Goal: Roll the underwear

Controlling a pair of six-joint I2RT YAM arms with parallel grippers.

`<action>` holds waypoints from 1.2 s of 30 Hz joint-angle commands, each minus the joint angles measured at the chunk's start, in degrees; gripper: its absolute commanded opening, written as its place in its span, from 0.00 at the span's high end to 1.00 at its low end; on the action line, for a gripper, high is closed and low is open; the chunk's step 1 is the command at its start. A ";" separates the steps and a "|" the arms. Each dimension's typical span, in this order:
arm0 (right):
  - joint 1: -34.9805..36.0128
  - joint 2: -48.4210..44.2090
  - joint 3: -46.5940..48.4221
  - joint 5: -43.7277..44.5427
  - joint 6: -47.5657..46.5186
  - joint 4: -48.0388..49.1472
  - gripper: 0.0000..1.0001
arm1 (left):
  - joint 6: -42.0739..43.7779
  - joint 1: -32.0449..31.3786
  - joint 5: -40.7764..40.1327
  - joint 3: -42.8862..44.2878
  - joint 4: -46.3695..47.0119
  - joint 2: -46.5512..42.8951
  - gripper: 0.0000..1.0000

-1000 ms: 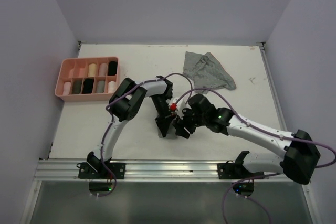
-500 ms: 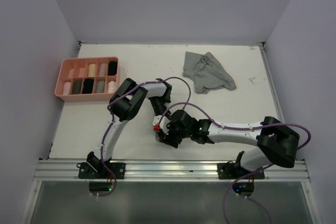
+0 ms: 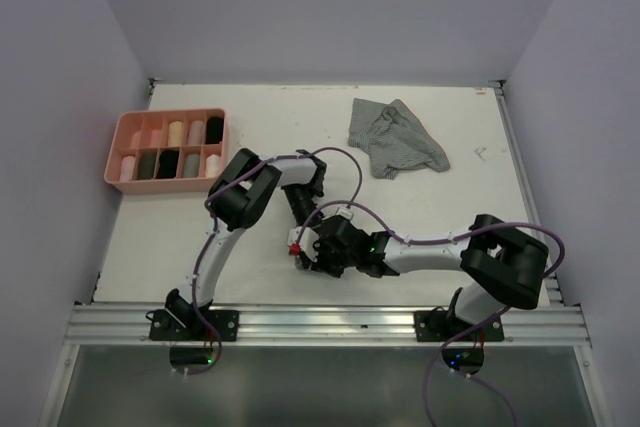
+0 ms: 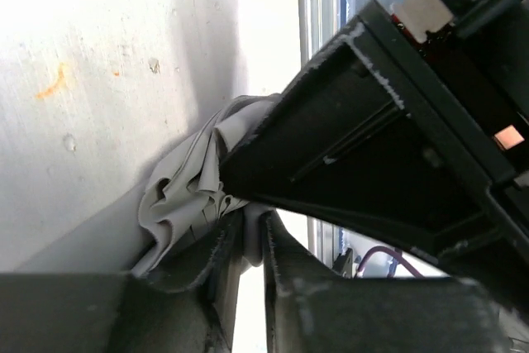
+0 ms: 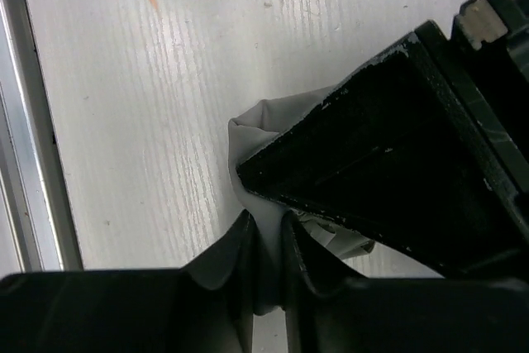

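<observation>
A small pale grey underwear (image 4: 192, 196) lies bunched on the table near the front edge, pinched from two sides. My left gripper (image 3: 304, 247) is shut on one end of it; my right gripper (image 3: 318, 255) is shut on the other end, seen in the right wrist view (image 5: 266, 241). Both grippers meet over it, so it is almost hidden in the top view. A grey striped underwear (image 3: 395, 139) lies crumpled at the back right, apart from both grippers.
A pink tray (image 3: 122, 139) with compartments holding rolled garments stands at the left. The metal rail (image 3: 330, 322) runs along the table's front edge just in front of the grippers. Purple cables loop over both arms.
My right gripper has moved left and nearer the front edge, drawing its forearm low along the table. The left gripper shifted slightly forward with it. The striped underwear has not moved.
</observation>
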 commanded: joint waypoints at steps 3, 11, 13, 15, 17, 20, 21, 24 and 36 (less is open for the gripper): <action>0.46 0.77 -0.38 -2.51 0.82 1.08 0.96 | 2.90 3.01 -5.76 -0.55 12.18 -1.67 0.72; 0.37 2.36 0.68 -7.26 4.33 -2.18 1.00 | -0.79 9.43 -3.91 4.89 12.18 -12.04 0.64; 0.20 2.36 0.24 -7.79 5.64 -1.83 1.00 | -1.85 11.89 -3.21 6.91 12.27 -13.80 0.64; -0.59 2.00 -0.37 -9.54 6.96 -1.30 1.00 | -2.72 14.87 -2.16 7.71 12.27 -15.55 0.64; -2.60 2.53 -0.64 -11.91 9.51 -0.08 1.00 | -4.03 18.47 0.83 5.09 14.98 -18.01 0.58; -5.51 4.81 0.32 -16.92 12.50 0.72 1.00 | -5.53 22.87 2.51 -5.00 23.58 -28.43 0.57; -6.30 5.77 0.76 -18.50 13.20 0.81 1.00 | -6.67 23.93 2.59 -11.38 26.83 -31.00 0.57; -9.47 8.33 0.95 -23.69 17.59 3.43 1.00 | -12.47 27.45 2.42 -19.95 39.31 -40.21 0.56; -17.65 21.32 5.77 -38.71 29.37 8.10 1.00 | -0.81 24.48 -2.50 -54.49 57.09 -71.80 0.52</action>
